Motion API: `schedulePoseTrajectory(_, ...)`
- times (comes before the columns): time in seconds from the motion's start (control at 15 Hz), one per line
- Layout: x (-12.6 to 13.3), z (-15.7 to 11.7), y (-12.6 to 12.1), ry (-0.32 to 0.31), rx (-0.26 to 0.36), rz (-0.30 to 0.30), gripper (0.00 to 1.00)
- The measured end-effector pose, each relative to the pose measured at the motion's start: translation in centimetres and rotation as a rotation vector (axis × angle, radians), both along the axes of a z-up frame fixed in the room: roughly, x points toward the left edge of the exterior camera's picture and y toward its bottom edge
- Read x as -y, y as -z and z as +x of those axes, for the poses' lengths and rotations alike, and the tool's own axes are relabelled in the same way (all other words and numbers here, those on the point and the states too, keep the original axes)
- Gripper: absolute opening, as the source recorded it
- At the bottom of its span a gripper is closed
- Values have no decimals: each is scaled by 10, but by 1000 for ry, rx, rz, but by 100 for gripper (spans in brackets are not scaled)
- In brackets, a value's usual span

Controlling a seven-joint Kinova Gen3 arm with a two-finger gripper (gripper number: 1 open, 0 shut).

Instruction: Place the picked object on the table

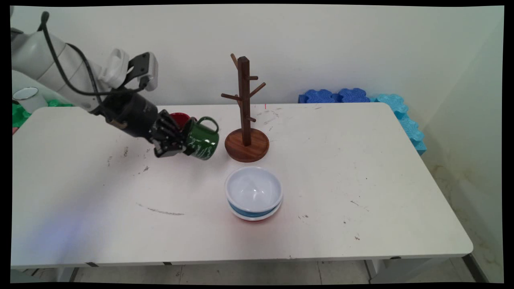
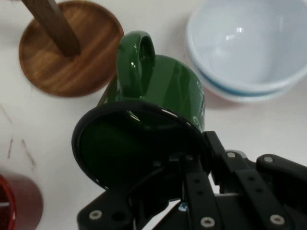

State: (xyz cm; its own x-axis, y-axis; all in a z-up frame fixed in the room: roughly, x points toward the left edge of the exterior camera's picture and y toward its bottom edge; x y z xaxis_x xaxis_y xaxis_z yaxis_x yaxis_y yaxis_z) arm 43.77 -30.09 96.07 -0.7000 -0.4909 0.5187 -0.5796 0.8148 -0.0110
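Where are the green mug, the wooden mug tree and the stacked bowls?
green mug (image 1: 202,140), main view, on its side wall.
wooden mug tree (image 1: 243,100), main view, on the upright post.
stacked bowls (image 2: 249,86), hand view, on the top bowl's near rim.

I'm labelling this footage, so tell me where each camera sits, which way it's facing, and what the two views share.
Main view: fixed above the table's near side, looking down across it at the wall; the white arm enters from the upper left, its pincer shut on a tilted green mug.
Hand view: mounted on the hand, looking along the pincer; black linkage rises from the bottom edge.
Shared: green mug, wooden mug tree, stacked bowls, red mug.
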Motion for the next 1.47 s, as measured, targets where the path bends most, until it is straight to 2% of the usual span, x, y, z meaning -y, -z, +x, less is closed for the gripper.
schedulePoseTrajectory(0.53,-1,14,17,85,134,5,0)
schedulePoseTrajectory(1.2,0,35,49,145,294,26,0)
schedulePoseTrajectory(1.47,-1,40,60,162,335,32,0)
